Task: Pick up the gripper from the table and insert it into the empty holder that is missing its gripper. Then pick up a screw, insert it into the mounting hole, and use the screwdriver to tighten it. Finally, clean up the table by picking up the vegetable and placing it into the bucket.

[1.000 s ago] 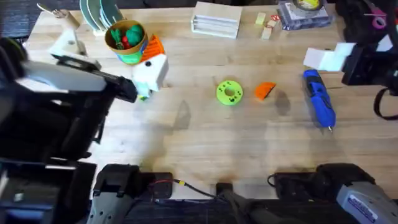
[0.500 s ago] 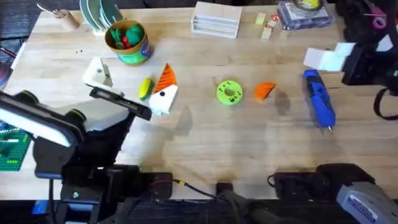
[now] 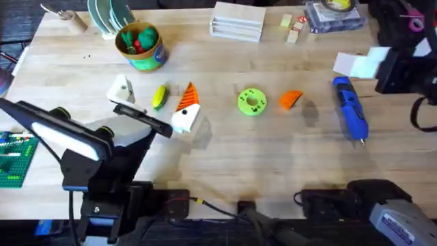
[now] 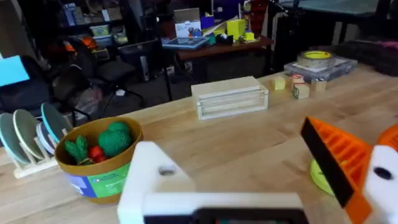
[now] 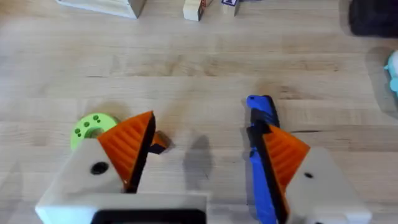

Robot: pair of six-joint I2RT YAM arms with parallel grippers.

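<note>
I see my left gripper (image 3: pixel 156 109) spread wide around the yellow vegetable (image 3: pixel 159 96), one white holder (image 3: pixel 121 89) bare. The loose orange gripper (image 3: pixel 291 99) lies right of the green disc (image 3: pixel 252 101). My right gripper (image 5: pixel 199 168) is parted over the blue screwdriver (image 3: pixel 351 108).

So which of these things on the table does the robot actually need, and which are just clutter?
Needed:
orange gripper
empty holder on the left arm
blue screwdriver
yellow vegetable
green bucket
flat green disc

Just lying about:
wooden box
small blocks
plate rack
tape roll
</note>
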